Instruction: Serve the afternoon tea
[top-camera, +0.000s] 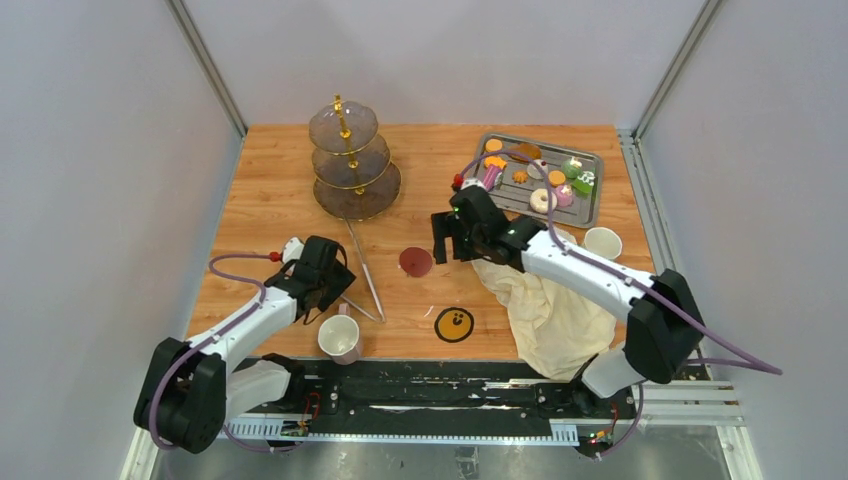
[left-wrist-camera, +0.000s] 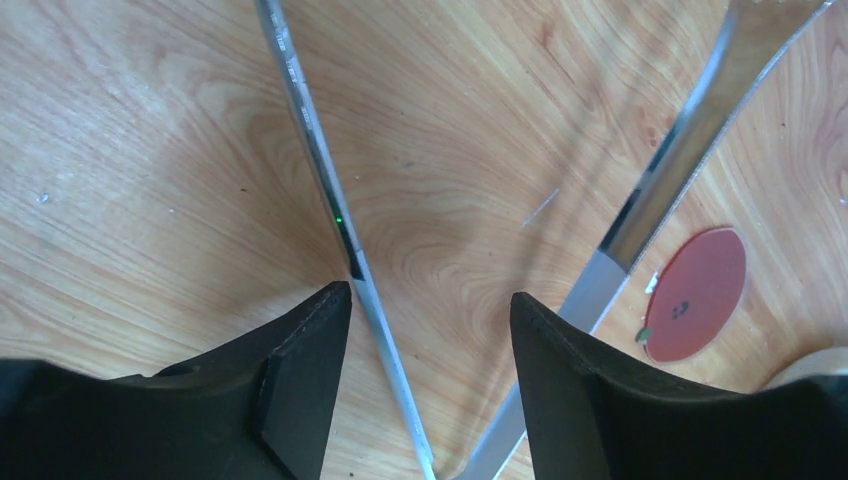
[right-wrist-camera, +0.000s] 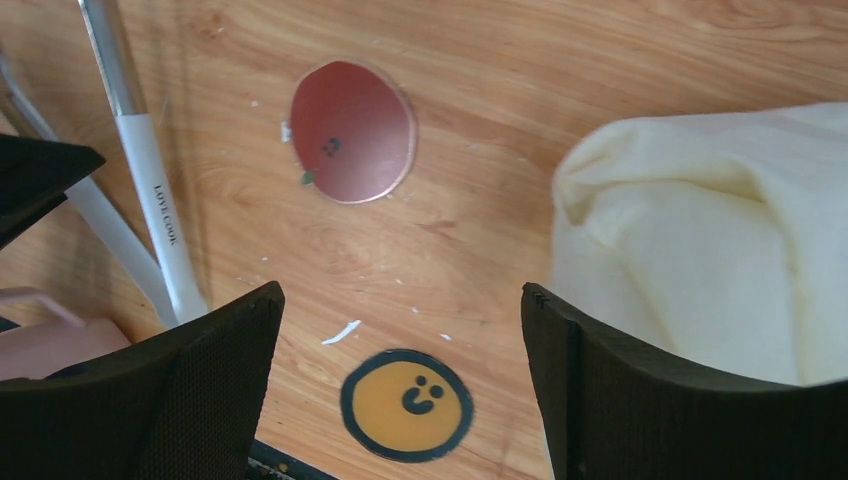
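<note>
Counter (top-camera: 270, 190): wood, carries everything.

Cloth (top-camera: 550, 300): cream, crumpled at the near right, hanging over the near edge, partly under the right arm.

Tiered stand (top-camera: 352, 160): far left of centre, upright. All three smoky plates look bare.

Tray (top-camera: 597, 190): steel, far right corner. It holds the whole lot of sweets (top-camera: 545, 180), with the white donut (top-camera: 542, 199) on the near side and an orange macaron (top-camera: 494, 146) at the far left end.

Near mug (top-camera: 340, 337): by the left arm at the near edge, standing on bare wood. Far mug (top-camera: 602, 242): just beside the cloth, near the tray.

Tongs (top-camera: 366, 270): flat on the counter, between the stand and the near mug.

Left fingers (top-camera: 332, 285): low over the tongs and parted. One tong arm runs through the gap close to one finger, the other passes by the second finger. Not clamped on anything.

Right fingers (top-camera: 450, 240): spread wide, nothing between them, above the wood between the red coaster (top-camera: 416, 262) and the cloth.

Yellow coaster (top-camera: 454, 324): smiley face, near edge, nothing on it. The red one is bare too.

Progress, as a judgement: barely begun. No sweet has reached the stand, and neither mug sits on a coaster. Left to do: pick up the tongs, move the sweets onto the tiers, place the mugs
</note>
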